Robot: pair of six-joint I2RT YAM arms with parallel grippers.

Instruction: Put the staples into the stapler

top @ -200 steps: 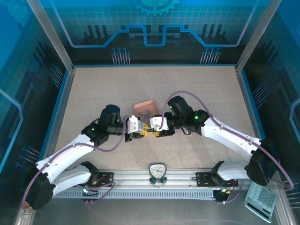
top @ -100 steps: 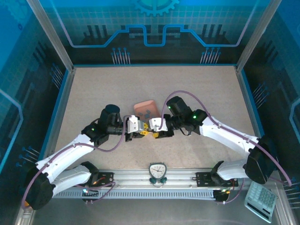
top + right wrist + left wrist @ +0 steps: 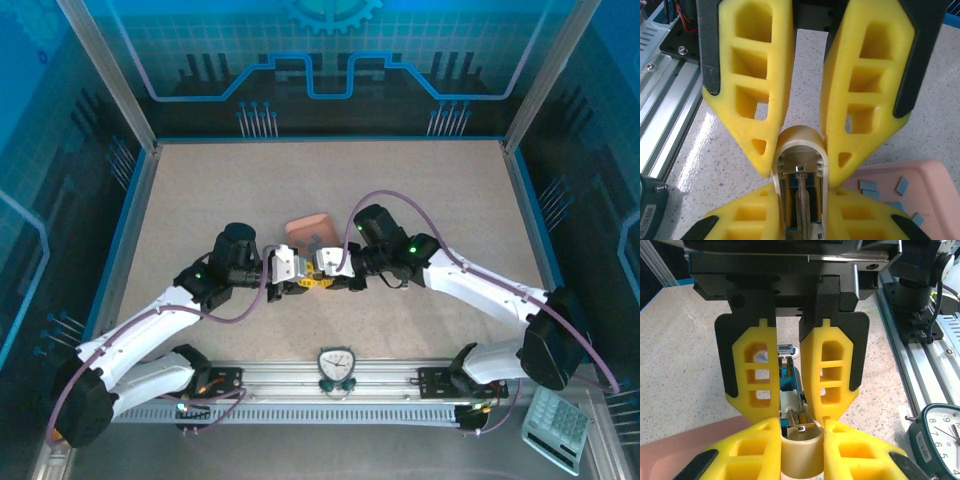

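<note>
- Frame centre: left gripper [image 3: 801, 424] and right gripper [image 3: 801, 200], jaws of both closed on the stapler [image 3: 799, 145].
- Magazine open, seemingly empty.
- Lower right: staples [image 3: 869, 185] lie in pink tray [image 3: 935, 200]; loading not begun, I judge.
</note>
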